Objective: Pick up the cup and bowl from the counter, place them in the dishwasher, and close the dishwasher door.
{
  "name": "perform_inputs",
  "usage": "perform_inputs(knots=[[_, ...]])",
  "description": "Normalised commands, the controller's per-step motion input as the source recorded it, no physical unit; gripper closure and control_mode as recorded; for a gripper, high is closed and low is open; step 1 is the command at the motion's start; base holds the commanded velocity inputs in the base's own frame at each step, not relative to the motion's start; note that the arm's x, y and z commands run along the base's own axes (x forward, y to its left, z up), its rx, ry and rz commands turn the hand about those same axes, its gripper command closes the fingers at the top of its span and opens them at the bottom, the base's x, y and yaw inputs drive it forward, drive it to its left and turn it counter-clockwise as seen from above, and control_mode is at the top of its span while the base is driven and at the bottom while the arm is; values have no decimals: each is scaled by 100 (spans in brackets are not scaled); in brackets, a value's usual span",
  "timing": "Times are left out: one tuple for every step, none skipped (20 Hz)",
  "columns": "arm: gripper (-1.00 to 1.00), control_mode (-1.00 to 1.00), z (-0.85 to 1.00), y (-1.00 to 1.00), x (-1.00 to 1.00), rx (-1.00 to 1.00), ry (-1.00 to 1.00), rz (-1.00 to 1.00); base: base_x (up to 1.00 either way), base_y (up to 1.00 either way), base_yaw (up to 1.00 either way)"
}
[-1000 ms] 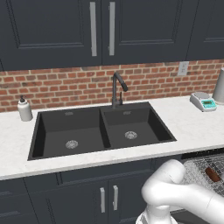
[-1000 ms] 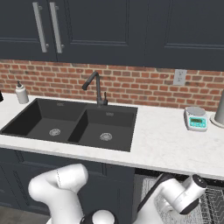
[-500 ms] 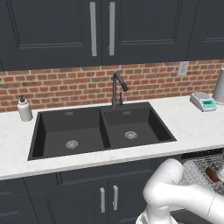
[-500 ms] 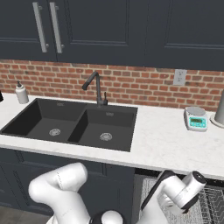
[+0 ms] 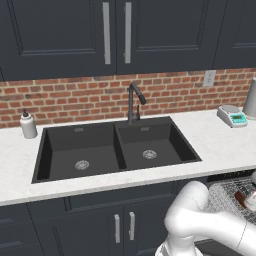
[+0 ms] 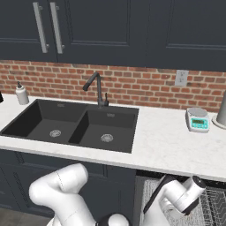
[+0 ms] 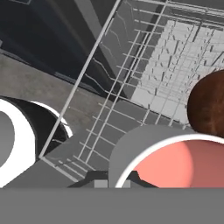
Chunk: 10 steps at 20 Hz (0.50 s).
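The grey bowl (image 7: 175,159), white-rimmed and salmon inside, sits right at the bottom of the hand view where my fingertips are. My gripper (image 5: 252,186) is shut on its rim, low over the dishwasher's pulled-out wire rack (image 7: 175,61). The brown cup (image 7: 209,109) rests in that rack just beyond the bowl and also shows as the cup (image 5: 244,198) at the right edge of the left base view. The rack (image 6: 216,204) sticks out under the white counter (image 6: 167,141). The dishwasher door is hidden behind the arm and the rack.
A black double sink (image 5: 117,150) with a dark tap (image 5: 133,102) is cut into the counter (image 5: 220,145). A soap bottle (image 5: 28,125) stands at its left. A small scale (image 6: 197,119) and a grey canister (image 5: 250,98) stand at the right by the brick wall.
The wrist has sunk very slightly over the rack. Everything else is as it was.
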Motion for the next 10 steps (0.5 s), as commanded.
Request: perform_inputs(knots=[[100,-100,-54,29,0,0,0,0,0,0,0],[100,-100,-56,28,0,0,0,0,0,0,0],[100,-100,-54,26,1,0,-1,0,0,0,0],[100,-100,-55,24,3,0,-2,0,0,0,0],[100,-100,-54,23,5,0,-3,0,0,0,0],[100,-100,-52,21,6,0,-3,0,0,0,0],[100,-100,-49,22,5,0,-4,0,0,0,0],[100,-100,-46,23,7,0,-5,0,0,0,0],[100,-100,-42,26,9,0,-6,0,0,0,0],[100,-100,-38,31,15,0,-6,0,0,0,0]])
